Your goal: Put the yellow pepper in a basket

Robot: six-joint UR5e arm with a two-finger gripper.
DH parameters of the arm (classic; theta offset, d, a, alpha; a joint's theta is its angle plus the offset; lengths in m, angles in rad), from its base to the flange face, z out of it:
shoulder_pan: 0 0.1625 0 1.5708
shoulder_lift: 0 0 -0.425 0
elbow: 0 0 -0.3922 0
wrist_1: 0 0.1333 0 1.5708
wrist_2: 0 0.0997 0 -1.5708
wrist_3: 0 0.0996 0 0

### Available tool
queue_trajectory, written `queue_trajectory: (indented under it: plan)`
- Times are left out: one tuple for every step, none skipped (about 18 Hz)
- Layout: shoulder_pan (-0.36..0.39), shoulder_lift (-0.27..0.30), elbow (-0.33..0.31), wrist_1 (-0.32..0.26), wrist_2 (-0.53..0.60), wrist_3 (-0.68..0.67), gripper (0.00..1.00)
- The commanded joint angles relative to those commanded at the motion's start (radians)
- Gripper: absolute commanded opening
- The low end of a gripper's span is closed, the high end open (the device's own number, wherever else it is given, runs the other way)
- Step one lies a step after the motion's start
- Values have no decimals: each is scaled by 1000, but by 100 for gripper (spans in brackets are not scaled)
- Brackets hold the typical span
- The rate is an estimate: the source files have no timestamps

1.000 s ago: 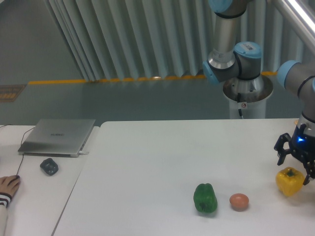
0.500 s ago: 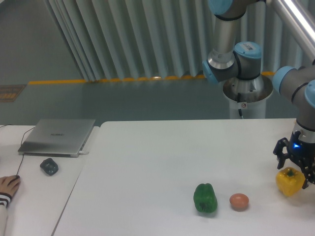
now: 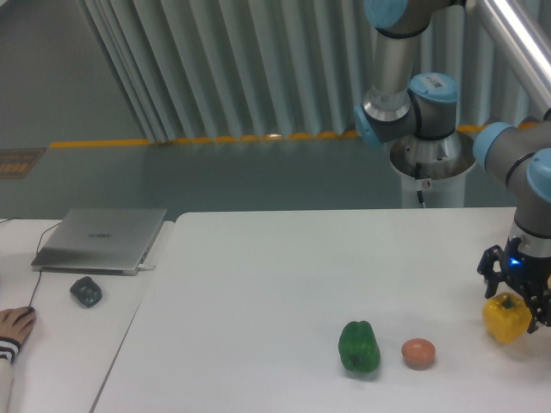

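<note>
Gripper (image 3: 517, 297), jaws spread open around the yellow pepper (image 3: 507, 318) at near right, not yet clamped; basket unseen.

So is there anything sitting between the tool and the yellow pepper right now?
Nothing visible. The tool is directly above the yellow pepper, fingers straddling its top. The egg and green pepper lie off to the side.

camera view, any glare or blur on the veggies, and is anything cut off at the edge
Fixed camera view: soft and slightly hazy overall; the yellow pepper and green pepper show small glossy highlights; the egg casts only a faint shadow; the gripper sits near the right edge, its far side cropped.
</note>
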Motion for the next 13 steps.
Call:
queue_trajectory:
  plan:
    - [-5, 0, 0, 0, 11, -2, 83]
    - [-6, 0, 0, 0, 17, -2, 71]
    - [-6, 0, 0, 0, 18, -2, 62]
    - [-6, 1, 5, -2, 19, -3, 55]
    - [-6, 5, 8, -5, 19, -9, 51]
    - [-6, 6, 14, -6, 20, -11, 51]
    - [-6, 9, 18, -9, 20, -11, 51]
    - [-6, 11, 29, -17, 19, -11, 51]
    - [-6, 14, 50, -52, 19, -11, 49]
    - [-6, 17, 79, -87, 19, -9, 49]
    - [-3, 18, 96, -103, 17, -6, 49]
    - [4, 27, 119, -136, 17, 3, 49]
    - [11, 31, 132, -156, 17, 8, 49]
